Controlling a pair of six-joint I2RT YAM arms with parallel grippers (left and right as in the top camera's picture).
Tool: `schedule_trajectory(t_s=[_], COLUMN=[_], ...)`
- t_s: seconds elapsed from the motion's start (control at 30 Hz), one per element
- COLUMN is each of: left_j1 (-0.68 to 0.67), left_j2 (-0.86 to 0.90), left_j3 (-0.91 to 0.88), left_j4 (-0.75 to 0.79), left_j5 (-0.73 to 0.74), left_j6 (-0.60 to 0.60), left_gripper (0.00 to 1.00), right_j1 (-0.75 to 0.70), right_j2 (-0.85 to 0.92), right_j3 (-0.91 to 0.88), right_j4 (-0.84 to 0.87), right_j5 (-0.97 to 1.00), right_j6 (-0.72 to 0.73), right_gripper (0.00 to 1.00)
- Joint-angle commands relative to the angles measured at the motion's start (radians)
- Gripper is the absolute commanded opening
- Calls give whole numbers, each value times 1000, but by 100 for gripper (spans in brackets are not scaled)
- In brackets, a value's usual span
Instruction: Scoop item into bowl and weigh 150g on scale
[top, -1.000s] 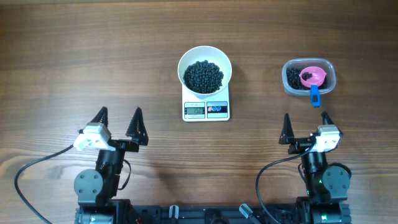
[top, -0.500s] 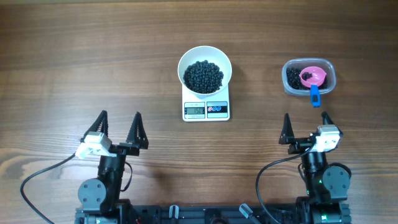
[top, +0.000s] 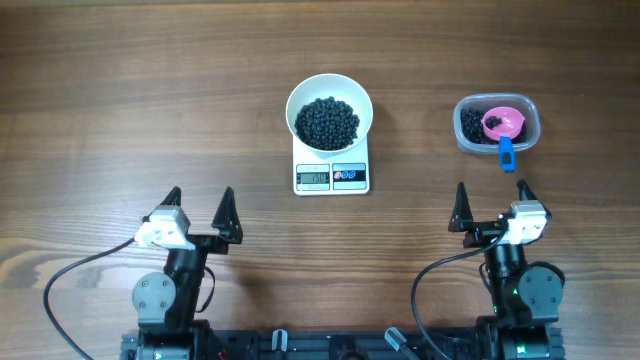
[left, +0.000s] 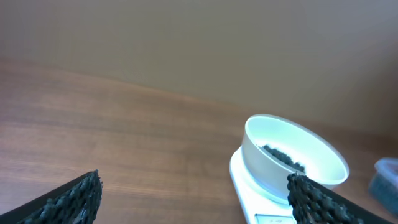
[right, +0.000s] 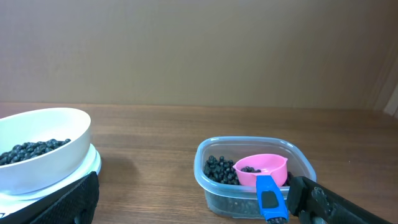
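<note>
The white bowl (top: 292, 112) stands on the white scale (top: 300, 168) at the table's middle, holding a heap of the black item (top: 327, 122). My left gripper (top: 201, 195) is open and empty near the front left, well short of the scale. My right gripper (top: 491, 190) is open and empty at the front right, below the tub. In the left wrist view the bowl (left: 311, 158) and scale (left: 245, 183) show between the fingers (left: 74, 199), to the right. In the right wrist view the bowl (right: 56, 162) sits at the left edge.
A clear plastic tub (top: 530, 103) at the right holds more black beads and a pink scoop (top: 503, 122) with a blue handle (top: 506, 152). The right wrist view shows the tub (right: 236, 199), the scoop (right: 261, 169) and the handle (right: 269, 199) just ahead of the right finger.
My left arm has drawn back toward the table's front edge and slightly right, staying open. The right arm, bowl, scale and tub have not moved.
</note>
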Motion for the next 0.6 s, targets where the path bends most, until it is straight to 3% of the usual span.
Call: schedule_trajectory(t_s=[0.0, 0.2, 0.43, 0.57], left_j1=[8, 8, 5, 5], left_j2=[-11, -11, -11, -11], left_j3=[-8, -8, -8, -8], left_j4=[-30, -30, -31, -41], left_j5=[11, 12, -4, -103], left_j6=[124, 223, 223, 224], left_gripper=[100, 100, 100, 100], right_j1=[-5, -5, -5, -5], right_j2=[-12, -12, -12, -12], right_j3=[-1, -1, -1, -1], right_j4=[2, 2, 2, 2], right_j5=[-15, -15, -15, -15], right_j6=[-17, -16, -17, -17], right_gripper=[100, 99, 100, 100])
